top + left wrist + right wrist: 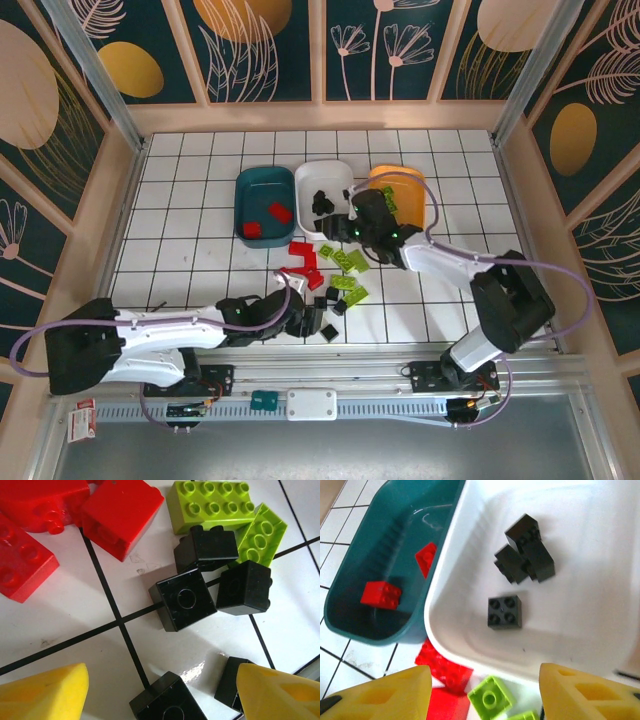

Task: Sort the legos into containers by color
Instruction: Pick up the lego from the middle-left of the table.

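Observation:
My left gripper point(162, 696) stands open low over the table, its yellow fingers either side of a black lego point(167, 701) without touching it. A second black lego point(230, 682) lies by the right finger. More black legos point(182, 600), green ones point(215, 505) and red ones point(120, 515) lie just ahead. My right gripper point(485, 695) is open and holds nothing, over the near rim of the white container point(580, 530), which holds several black legos point(505, 611). The teal container point(385, 535) holds two red legos point(381, 594). A green lego point(491, 697) lies on the table under the right fingers.
The three containers stand in a row at the back, teal point(262, 180), white point(325, 168) and orange point(412, 205). The loose pile point(335, 270) lies in front of them. Wooden walls enclose the table; open tiles lie left and right.

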You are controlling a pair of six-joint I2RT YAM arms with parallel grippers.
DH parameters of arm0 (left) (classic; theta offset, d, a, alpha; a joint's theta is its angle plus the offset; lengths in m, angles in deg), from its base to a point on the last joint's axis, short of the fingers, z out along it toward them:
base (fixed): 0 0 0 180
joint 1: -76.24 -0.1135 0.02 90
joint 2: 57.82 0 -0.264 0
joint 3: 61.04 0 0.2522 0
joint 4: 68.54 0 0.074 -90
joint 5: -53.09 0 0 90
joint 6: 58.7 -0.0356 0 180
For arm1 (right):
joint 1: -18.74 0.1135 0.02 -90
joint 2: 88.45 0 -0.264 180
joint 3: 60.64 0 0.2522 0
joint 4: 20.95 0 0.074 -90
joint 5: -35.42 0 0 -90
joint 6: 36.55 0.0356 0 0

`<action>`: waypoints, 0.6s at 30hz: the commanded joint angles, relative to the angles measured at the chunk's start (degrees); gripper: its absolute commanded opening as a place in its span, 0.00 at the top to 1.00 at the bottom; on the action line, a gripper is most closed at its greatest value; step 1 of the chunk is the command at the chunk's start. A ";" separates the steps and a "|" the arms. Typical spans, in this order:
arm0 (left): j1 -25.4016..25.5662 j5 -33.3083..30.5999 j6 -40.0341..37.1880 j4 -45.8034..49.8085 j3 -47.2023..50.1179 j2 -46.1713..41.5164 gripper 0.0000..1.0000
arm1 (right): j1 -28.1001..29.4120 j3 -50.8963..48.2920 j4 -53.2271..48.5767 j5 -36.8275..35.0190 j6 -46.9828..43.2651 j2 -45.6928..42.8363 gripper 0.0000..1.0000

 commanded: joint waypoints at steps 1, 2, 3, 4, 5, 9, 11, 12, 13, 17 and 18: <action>1.00 -1.82 -0.27 1.17 -1.02 2.85 0.24 | 0.46 -4.60 2.13 -2.28 1.82 -6.35 0.41; 1.38 -1.82 -0.03 0.87 -1.31 3.82 0.24 | 0.43 -5.76 1.99 -2.43 2.07 -8.52 0.41; 1.96 -2.14 0.24 1.04 -1.73 4.85 0.25 | 0.49 -7.02 1.71 -2.72 2.29 -10.14 0.41; 2.25 -2.43 0.54 1.39 -2.00 5.75 0.27 | 0.43 -7.78 1.35 -2.93 2.36 -11.52 0.41; 2.58 -2.62 0.89 1.77 -2.32 6.97 0.29 | 0.44 -8.77 0.94 -3.03 2.43 -13.08 0.41; 2.81 -2.74 2.64 3.17 -1.51 8.55 0.44 | 0.48 -11.42 -0.92 -4.79 2.79 -18.68 0.41; 2.81 -2.39 3.39 3.11 -0.41 8.04 0.47 | 0.52 -12.39 -1.79 -5.30 2.92 -20.94 0.41; 2.81 -2.19 3.81 3.10 0.05 7.75 0.50 | 0.52 -12.94 -2.08 -5.45 3.04 -22.08 0.41; 2.78 -2.22 4.21 3.28 0.43 7.70 0.52 | 0.50 -13.41 -2.32 -5.74 3.15 -23.11 0.41; 2.81 -2.73 5.22 3.46 1.46 7.07 0.63 | 0.52 -14.78 -3.07 -6.40 3.91 -25.62 0.41; 2.76 -2.84 5.50 3.46 1.62 6.71 0.66 | 0.57 -15.18 -3.10 -6.47 4.08 -26.01 0.41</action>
